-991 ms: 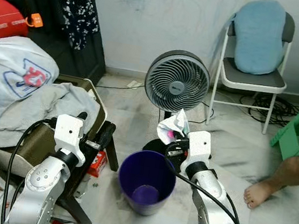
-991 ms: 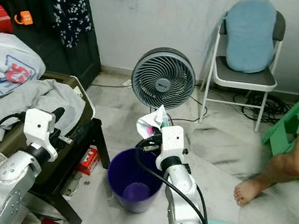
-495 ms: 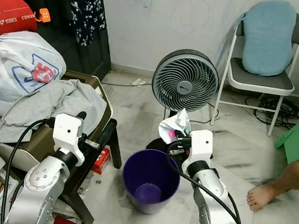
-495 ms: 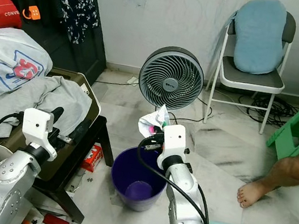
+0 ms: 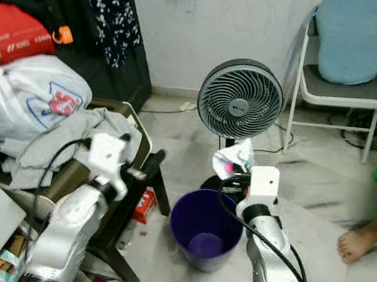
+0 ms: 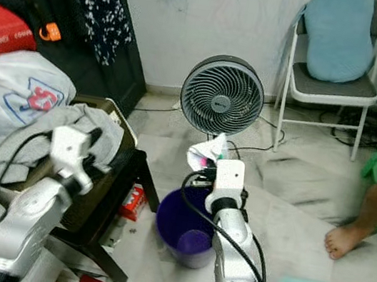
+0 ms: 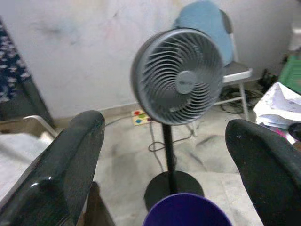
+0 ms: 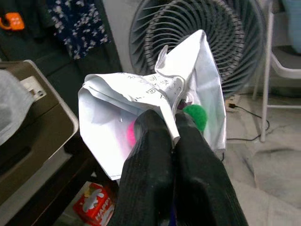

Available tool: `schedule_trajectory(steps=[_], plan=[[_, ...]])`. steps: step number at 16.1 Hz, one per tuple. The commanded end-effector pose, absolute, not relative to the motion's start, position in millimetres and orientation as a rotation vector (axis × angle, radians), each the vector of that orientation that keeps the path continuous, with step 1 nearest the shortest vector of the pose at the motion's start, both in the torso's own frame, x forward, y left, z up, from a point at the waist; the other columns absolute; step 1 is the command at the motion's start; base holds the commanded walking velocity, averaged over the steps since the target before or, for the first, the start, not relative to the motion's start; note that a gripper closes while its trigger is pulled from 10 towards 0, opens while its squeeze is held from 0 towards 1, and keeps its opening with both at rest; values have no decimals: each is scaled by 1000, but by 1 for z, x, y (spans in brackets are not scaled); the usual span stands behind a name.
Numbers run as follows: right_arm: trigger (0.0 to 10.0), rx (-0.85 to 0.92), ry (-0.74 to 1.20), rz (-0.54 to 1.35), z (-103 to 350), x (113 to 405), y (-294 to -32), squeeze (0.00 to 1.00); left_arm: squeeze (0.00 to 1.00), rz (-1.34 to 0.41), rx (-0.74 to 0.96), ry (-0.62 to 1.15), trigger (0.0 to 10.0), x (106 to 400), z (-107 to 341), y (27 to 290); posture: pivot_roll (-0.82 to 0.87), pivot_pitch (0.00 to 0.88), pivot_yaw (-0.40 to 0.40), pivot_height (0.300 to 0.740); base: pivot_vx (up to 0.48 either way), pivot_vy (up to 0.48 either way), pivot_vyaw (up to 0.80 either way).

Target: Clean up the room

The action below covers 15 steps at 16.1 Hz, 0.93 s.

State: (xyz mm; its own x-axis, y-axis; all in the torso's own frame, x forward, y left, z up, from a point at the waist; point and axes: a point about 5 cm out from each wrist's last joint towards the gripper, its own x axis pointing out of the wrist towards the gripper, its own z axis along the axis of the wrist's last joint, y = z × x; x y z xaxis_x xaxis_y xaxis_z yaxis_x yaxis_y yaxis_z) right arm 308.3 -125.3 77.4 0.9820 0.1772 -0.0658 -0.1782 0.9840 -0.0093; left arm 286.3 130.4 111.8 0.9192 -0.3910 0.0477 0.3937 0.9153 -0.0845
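Here right hand [image 8: 171, 127] pinches crumpled paper [image 8: 141, 94] above purple bin [image 5: 204, 227]; left hand [image 7: 164, 155] spread, holding nothing.

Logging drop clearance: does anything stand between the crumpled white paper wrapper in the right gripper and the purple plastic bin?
Nothing visible does. The right gripper is shut on the crumpled white paper wrapper at the far rim of the purple plastic bin, whose mouth is open, with open air between them.

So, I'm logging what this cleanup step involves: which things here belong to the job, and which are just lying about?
In the job:
- crumpled paper, pinched in the right gripper
- purple bin below it

Lying about:
- pedestal fan
- folding chair
- grey clothes
- white bag
- red box
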Motion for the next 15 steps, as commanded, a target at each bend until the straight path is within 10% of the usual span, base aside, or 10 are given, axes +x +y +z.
schedule_trajectory(steps=[1, 10, 15], plan=[[10000, -5, 64, 181, 77, 307, -121, 0, 0, -388, -86, 2, 10000, 288, 105, 135, -257, 0, 238, 740, 0, 0, 0], [10000, -121, 132, 421, 70, 317, -103, 0, 0, -105, -165, -38, 10000, 264, 90, 151, -73, 0, -16, 740, 0, 0, 0], [10000, -137, 97, 482, 78, 326, -82, 0, 0, -77, -155, -56, 10000, 260, 92, 159, -76, 0, -14, 740, 0, 0, 0]])
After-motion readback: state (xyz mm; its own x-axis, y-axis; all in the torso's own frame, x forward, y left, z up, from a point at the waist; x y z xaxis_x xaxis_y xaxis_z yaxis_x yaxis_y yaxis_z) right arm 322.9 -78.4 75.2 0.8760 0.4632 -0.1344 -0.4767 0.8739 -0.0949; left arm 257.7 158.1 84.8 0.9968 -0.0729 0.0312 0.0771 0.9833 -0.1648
